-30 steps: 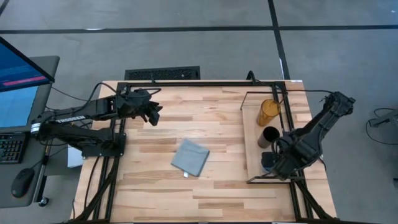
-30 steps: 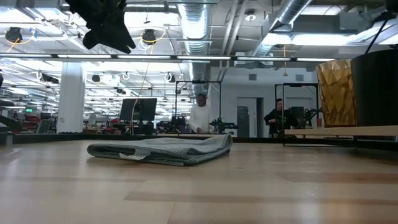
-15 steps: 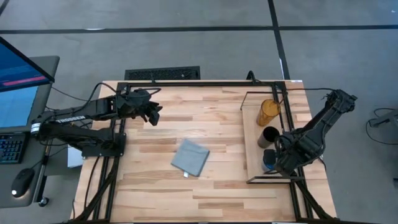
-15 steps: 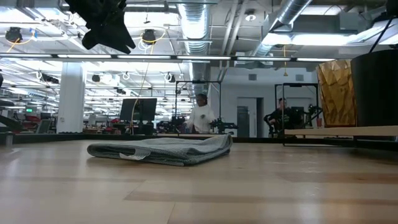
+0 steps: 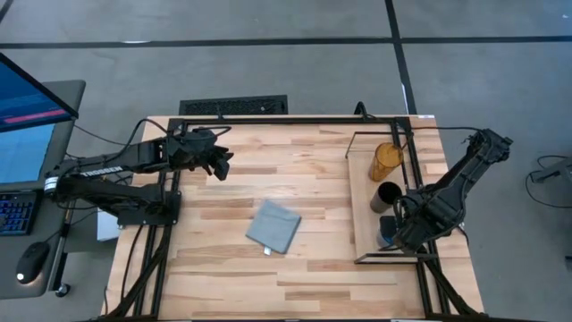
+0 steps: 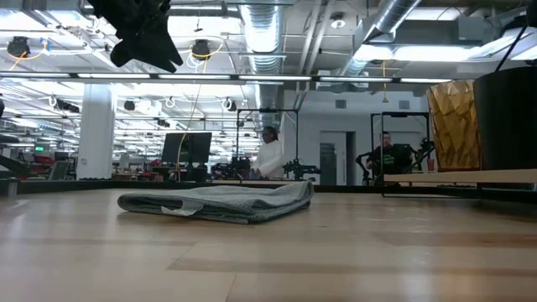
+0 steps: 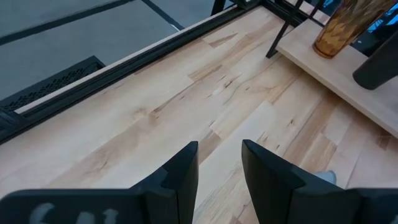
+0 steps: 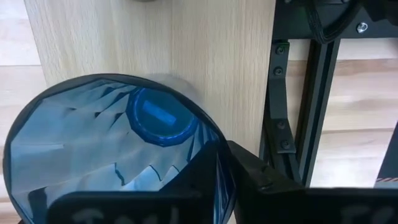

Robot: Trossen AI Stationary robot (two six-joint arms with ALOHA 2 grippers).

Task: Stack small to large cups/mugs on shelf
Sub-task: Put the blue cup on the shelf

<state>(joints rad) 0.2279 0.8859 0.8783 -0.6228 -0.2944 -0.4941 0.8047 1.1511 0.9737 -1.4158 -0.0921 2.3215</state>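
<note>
The short blue translucent cup (image 8: 112,149) stands on the light wood shelf (image 5: 365,210) at its near end; it also shows in the high view (image 5: 383,233). The black cup (image 5: 387,195) and the amber tumbler (image 5: 387,159) stand upright on the shelf behind it, toward the far edge. My right gripper (image 5: 394,231) is down at the blue cup, slightly open and opening at its rim. My left gripper (image 5: 219,166) hangs empty above the far left of the table, with a narrow gap between its fingers (image 7: 219,168). My right gripper is at the blue cup's rim wall (image 8: 219,163), coming from above. One finger (image 8: 255,177) lies against the outside of the wall. A dark shape low inside the cup looks like the other finger. The cup is upright; whether its base still rests on the shelf, I cannot tell.
A grey-blue folded cloth (image 5: 273,225) lies on the middle of the tabletop. The shelf's thin black wire frame (image 5: 351,148) rises around the board. A black table frame (image 8: 311,93) runs beside the shelf. People stand far off in the room behind.
My right arm has shifted slightly toward the table's right edge at the blue cup. The cup stays at the shelf's near end.
</note>
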